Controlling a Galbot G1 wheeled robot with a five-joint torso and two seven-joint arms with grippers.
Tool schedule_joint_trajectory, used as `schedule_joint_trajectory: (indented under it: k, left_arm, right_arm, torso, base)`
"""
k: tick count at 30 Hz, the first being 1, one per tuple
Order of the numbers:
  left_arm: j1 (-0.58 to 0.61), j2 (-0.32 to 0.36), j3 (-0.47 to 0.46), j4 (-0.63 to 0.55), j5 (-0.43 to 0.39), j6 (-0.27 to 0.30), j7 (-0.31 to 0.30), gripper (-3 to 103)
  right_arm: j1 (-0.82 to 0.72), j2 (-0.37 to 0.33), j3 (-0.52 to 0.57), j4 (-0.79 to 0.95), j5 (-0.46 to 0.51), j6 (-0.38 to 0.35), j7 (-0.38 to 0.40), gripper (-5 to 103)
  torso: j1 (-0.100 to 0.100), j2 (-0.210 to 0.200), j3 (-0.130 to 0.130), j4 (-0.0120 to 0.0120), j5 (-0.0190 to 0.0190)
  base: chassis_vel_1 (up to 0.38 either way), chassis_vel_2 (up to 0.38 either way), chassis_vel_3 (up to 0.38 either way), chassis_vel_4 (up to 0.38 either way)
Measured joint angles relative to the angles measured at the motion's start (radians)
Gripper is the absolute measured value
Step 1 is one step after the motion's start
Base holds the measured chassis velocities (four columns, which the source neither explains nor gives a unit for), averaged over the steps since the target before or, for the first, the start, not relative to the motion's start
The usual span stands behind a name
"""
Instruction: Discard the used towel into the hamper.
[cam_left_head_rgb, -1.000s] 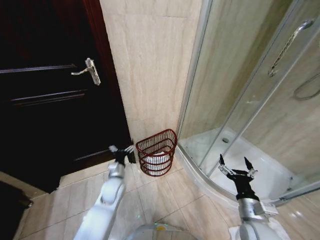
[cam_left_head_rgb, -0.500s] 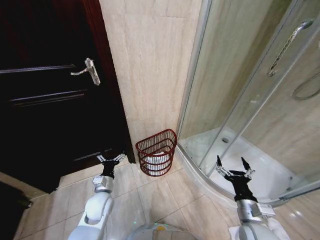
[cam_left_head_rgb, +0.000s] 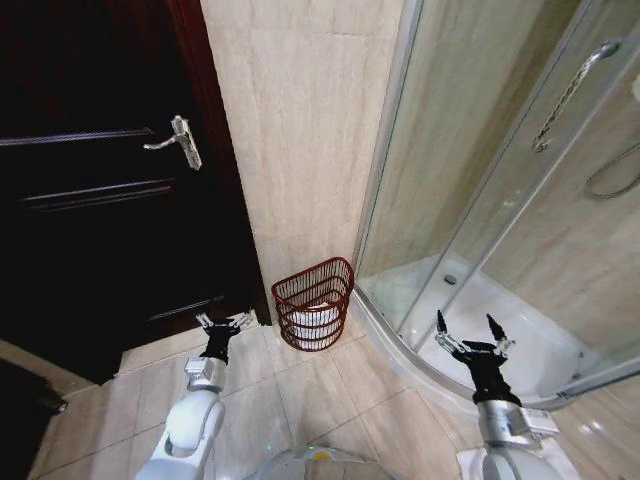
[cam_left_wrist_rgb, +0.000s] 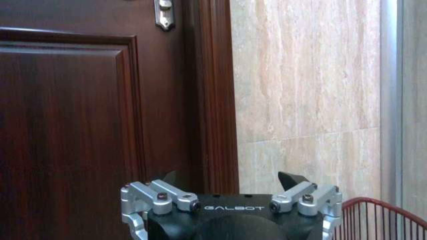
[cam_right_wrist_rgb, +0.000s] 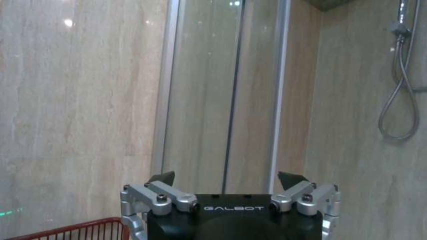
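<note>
Towel, white, lay inside the hamper, which stood on the floor at the wall's foot beside the shower's edge. Nearer, the left gripper pointed forward, fingers spread wide and empty, just left of the hamper. The right gripper, equally splayed and empty, was raised before the shower tray.
</note>
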Motion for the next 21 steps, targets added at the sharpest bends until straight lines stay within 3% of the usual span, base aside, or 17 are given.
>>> schedule_joint_trajectory:
  k: [21]
  left_arm:
    - [0.011, -0.004, 0.0, 0.009, 0.017, -0.022, 0.02, 100]
  right_arm:
    - [-0.013, 0.0, 0.005, -0.008, 0.008, 0.025, 0.001, 100]
  torso:
    - [0.0, 0.0, 0.0, 0.0, 0.0001]
  base:
    - [0.005, -0.033, -0.002, 0.032]
